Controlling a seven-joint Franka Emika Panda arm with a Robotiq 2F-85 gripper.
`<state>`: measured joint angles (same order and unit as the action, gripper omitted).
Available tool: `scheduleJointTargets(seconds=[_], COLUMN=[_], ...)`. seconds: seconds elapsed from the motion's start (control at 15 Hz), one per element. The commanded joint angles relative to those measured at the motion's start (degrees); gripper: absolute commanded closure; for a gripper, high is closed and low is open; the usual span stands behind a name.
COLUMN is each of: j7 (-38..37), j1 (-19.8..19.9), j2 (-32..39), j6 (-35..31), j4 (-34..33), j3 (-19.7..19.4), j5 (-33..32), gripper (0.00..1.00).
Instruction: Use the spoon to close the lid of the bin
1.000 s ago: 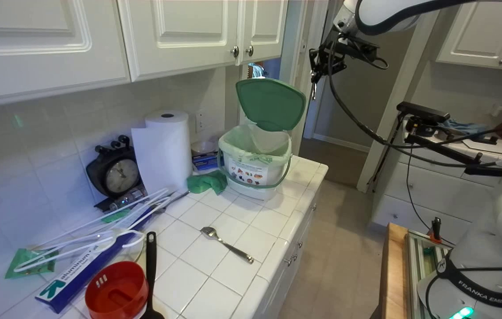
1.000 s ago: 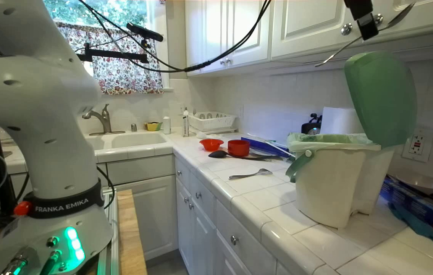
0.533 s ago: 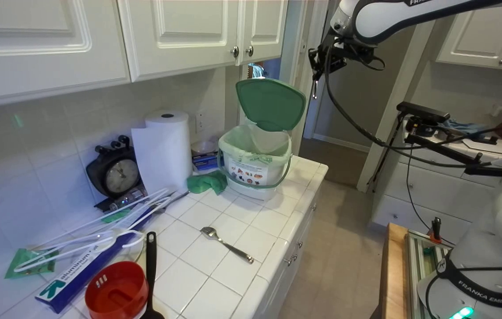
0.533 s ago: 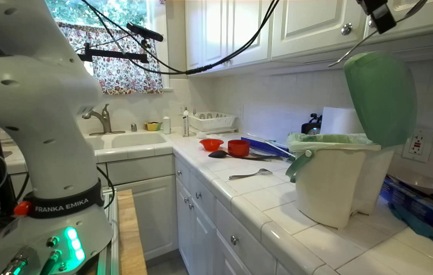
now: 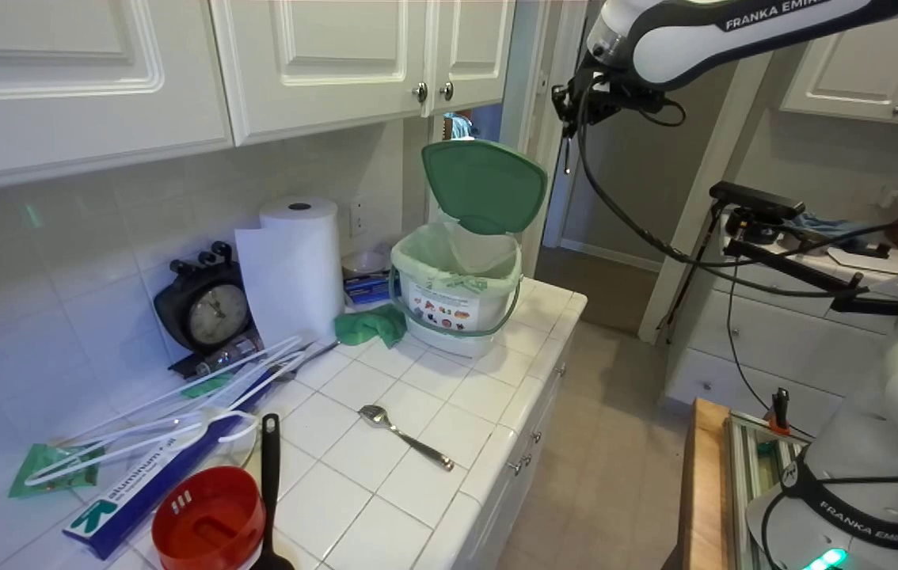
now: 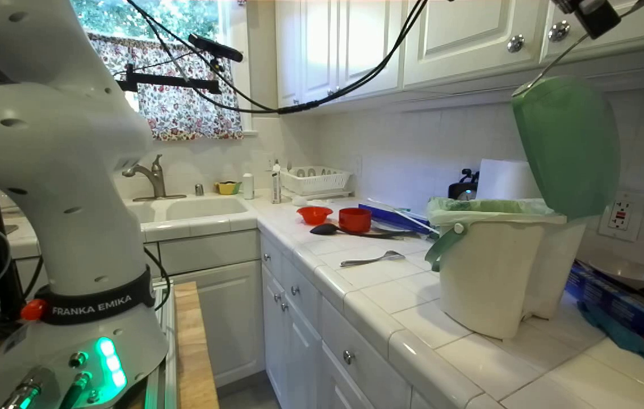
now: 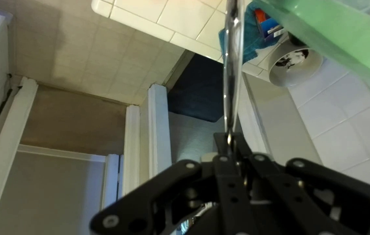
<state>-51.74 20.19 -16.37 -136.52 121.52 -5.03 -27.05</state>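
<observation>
There are one bin (image 6: 489, 278), one lid (image 6: 569, 142), two red vessels (image 6: 355, 220) and at least two pieces of cutlery (image 7: 232, 62).

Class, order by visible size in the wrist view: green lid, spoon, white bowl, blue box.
1. Green lid, cut off by the frame
2. Spoon (longer) and white bowl (wider), too alike in area to rank
3. Blue box

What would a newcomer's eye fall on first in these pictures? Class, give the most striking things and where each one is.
Probably the big green lid, standing open above the white bin on the tiled counter. Next, the black claw, shut on a metal spoon high up near the lid. The red cup beside the blue-and-white box also stands out.
</observation>
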Motion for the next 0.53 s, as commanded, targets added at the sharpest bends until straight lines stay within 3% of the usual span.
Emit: scheduleJointTargets(seconds=[0.0,0.47], j7=[-4.4,-9.5], j1=[0.6,0.0], j2=[2.8,5.5], j6=[-5.0,-11.8], j4=[-1.0,-1.2], j3=[0.5,0.4], j5=[-4.1,-8.6], gripper=[0.96,0.96])
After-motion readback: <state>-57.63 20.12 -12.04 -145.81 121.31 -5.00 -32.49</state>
